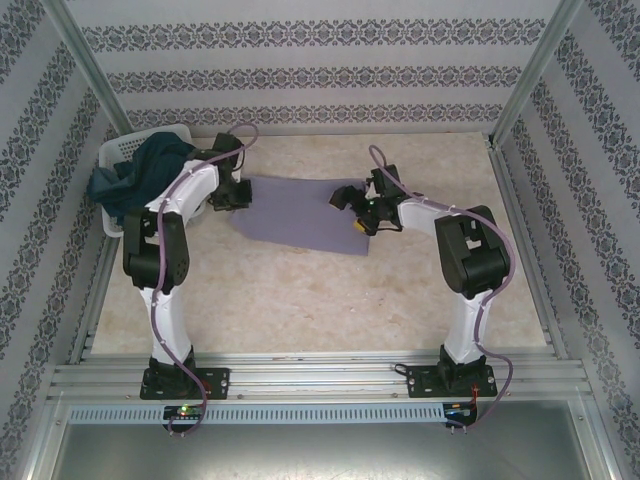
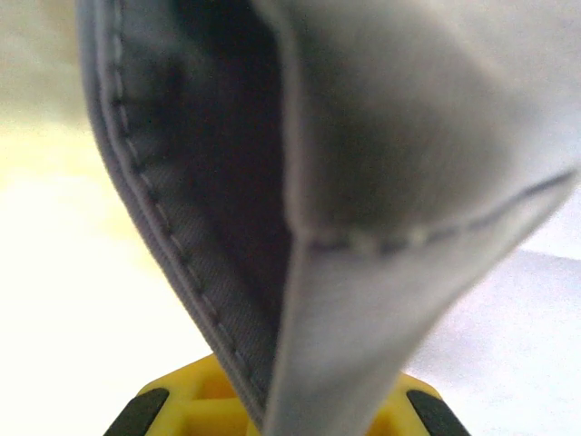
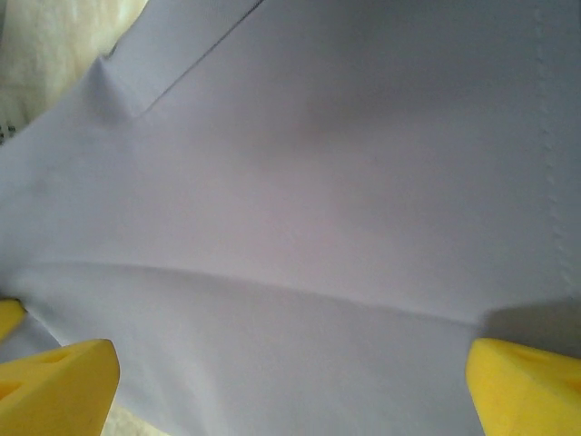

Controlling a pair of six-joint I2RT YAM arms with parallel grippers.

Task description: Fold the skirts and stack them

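A light grey-lavender skirt lies spread flat in the middle of the table. At its left edge my left gripper is shut on a seamed fold of the skirt, which rises out of the yellow jaws. My right gripper is at the skirt's right edge, open. Its yellow fingertips stand wide apart over the flat cloth, with a soft crease running between them. A dark teal-blue skirt is bunched in the basket and hangs over its side.
The white mesh basket stands at the table's far left corner, just behind the left arm. Patterned walls and metal posts close in the table on three sides. Bare beige tabletop lies between the skirt and the arm bases.
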